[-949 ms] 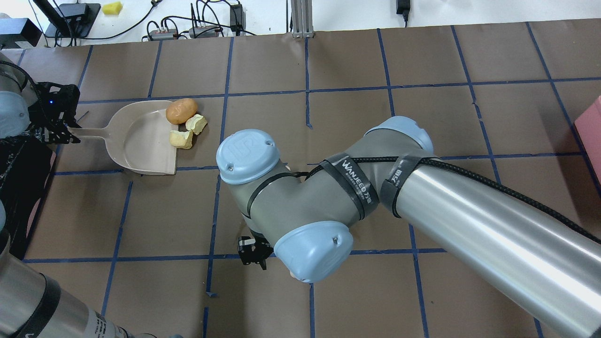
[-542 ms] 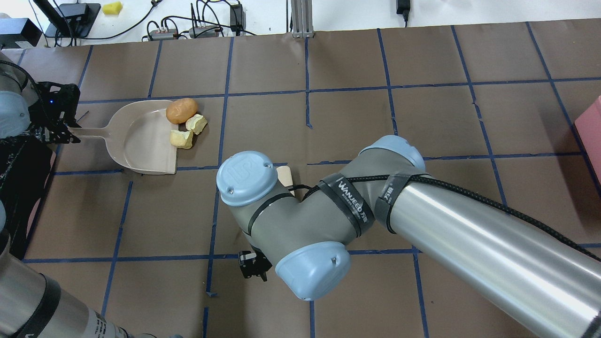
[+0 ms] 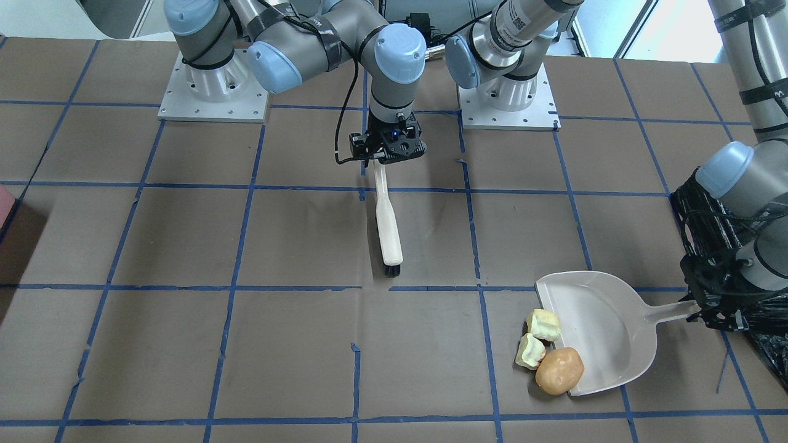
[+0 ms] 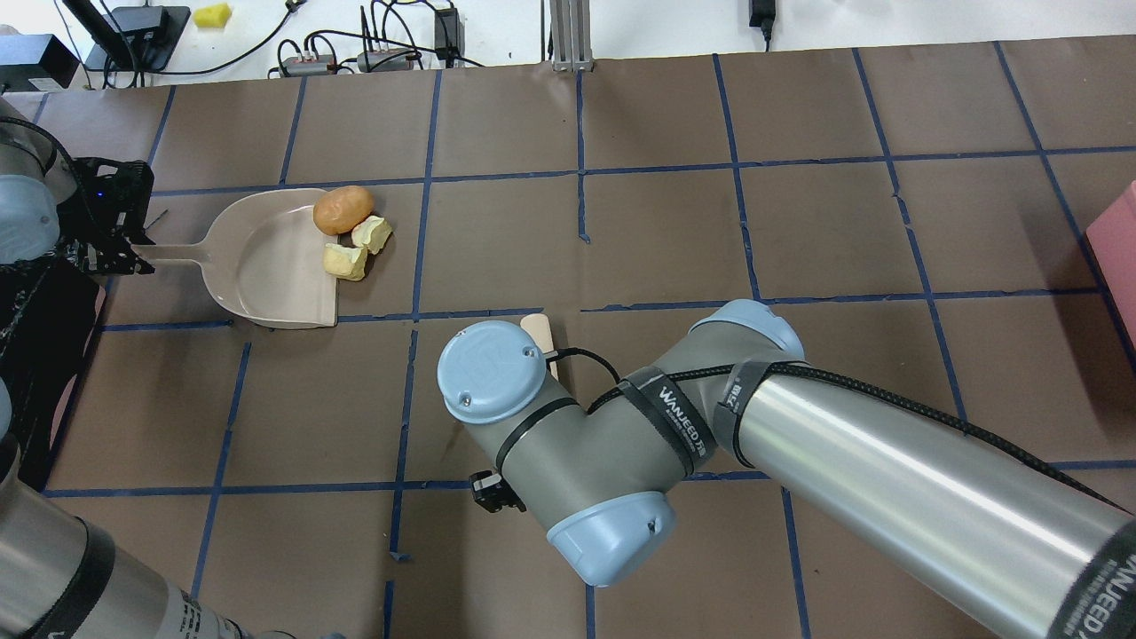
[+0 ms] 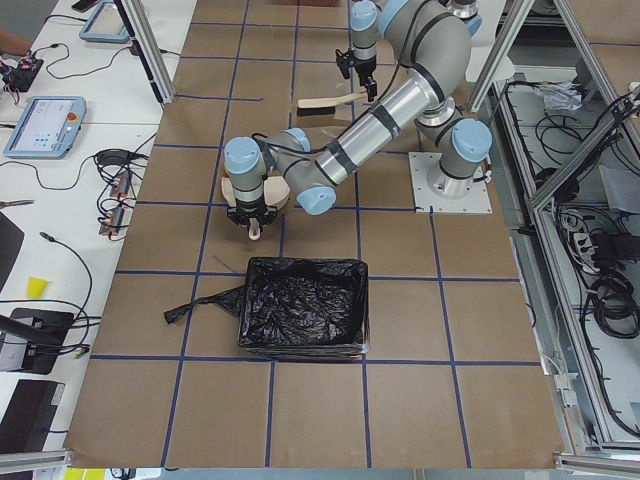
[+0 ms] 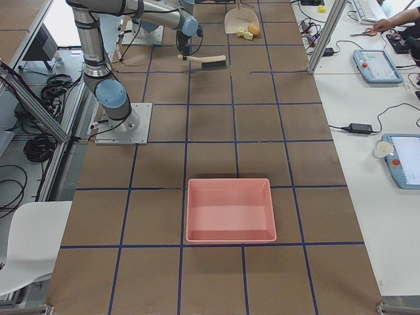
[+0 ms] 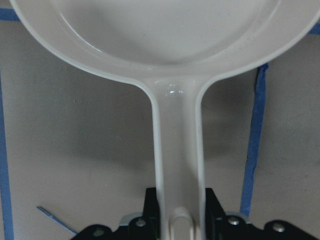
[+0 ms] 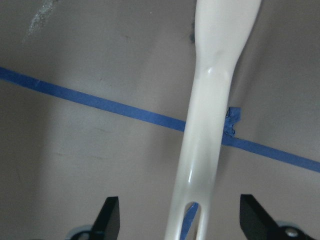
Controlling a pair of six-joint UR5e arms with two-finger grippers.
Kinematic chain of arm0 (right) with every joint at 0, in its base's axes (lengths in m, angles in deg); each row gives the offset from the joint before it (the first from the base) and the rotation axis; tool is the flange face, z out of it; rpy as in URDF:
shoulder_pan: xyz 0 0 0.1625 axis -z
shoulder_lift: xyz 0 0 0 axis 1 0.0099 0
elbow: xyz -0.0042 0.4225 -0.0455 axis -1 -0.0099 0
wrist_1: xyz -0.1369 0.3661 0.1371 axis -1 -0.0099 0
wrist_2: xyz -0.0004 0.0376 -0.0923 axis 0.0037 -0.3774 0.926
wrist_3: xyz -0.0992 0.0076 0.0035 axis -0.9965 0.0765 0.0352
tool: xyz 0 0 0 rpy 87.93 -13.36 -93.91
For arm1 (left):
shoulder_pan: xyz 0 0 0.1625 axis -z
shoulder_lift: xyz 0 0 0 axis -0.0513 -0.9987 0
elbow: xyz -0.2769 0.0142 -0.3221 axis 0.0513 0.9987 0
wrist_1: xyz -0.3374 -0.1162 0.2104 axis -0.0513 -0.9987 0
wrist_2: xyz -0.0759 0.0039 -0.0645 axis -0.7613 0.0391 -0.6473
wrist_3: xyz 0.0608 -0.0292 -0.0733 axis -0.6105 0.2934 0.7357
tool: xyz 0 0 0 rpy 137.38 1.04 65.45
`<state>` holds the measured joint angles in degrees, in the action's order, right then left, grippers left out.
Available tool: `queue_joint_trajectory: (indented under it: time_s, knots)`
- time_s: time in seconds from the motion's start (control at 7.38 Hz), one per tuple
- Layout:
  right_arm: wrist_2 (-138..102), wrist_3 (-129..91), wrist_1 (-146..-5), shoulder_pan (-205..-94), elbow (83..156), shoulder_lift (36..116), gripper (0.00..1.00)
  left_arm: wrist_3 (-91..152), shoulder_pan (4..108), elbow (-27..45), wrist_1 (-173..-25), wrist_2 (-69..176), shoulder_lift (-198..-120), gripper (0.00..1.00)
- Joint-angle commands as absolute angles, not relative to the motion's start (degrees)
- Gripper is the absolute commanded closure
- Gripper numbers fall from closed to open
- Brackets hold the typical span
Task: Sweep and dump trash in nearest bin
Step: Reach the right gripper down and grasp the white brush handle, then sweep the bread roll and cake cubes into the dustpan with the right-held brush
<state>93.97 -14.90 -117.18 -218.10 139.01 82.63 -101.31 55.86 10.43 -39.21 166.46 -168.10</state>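
Note:
A beige dustpan (image 4: 266,266) lies flat on the table, also in the front view (image 3: 597,332). My left gripper (image 4: 120,240) is shut on its handle (image 7: 177,145). At the pan's mouth sit an orange-brown lump (image 4: 343,209) and two yellow foam pieces (image 4: 370,234). A cream brush (image 3: 388,227) lies on the table near the middle. My right gripper (image 3: 385,161) is open over its handle end (image 8: 205,125), fingers apart on both sides. The black-bag-lined bin (image 5: 305,305) stands just behind the left gripper.
A pink tray (image 6: 230,210) sits at the table's end on my right, its edge showing in the overhead view (image 4: 1120,248). Cables and power adapters (image 4: 373,53) lie beyond the far table edge. My right arm's elbow (image 4: 612,426) hangs over the table's middle.
My right gripper has come down over the brush's handle. The dustpan, the trash and the left gripper have stayed in place.

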Motion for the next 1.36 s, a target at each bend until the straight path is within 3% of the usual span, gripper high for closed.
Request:
queue_joint_trajectory:
  time_s: [0.0, 0.14, 0.54, 0.81, 1.22]
  knots:
    - [94.2, -14.98, -117.38, -217.84, 139.2, 82.52, 0.81, -101.21, 55.86, 10.65, -39.21, 166.32, -168.01, 0.98]
    - [94.2, -14.98, -117.47, -217.84, 139.11, 82.52, 0.94, -101.12, 55.86, 10.65, -39.21, 166.23, -168.01, 0.98]
    - [94.64, -14.28, -117.56, -217.06, 136.67, 83.31, 0.98, -100.77, 55.95, 10.74, -39.21, 166.06, -167.66, 0.98]
    - [93.77, -5.29, -111.37, -215.56, 125.2, 81.66, 1.0, -100.77, 55.86, 10.65, -39.21, 166.23, -167.75, 0.98]
    - [91.06, 3.28, -96.24, -215.73, 99.04, 66.33, 1.0, -100.77, 55.95, 10.74, -39.3, 166.67, -167.92, 0.98]
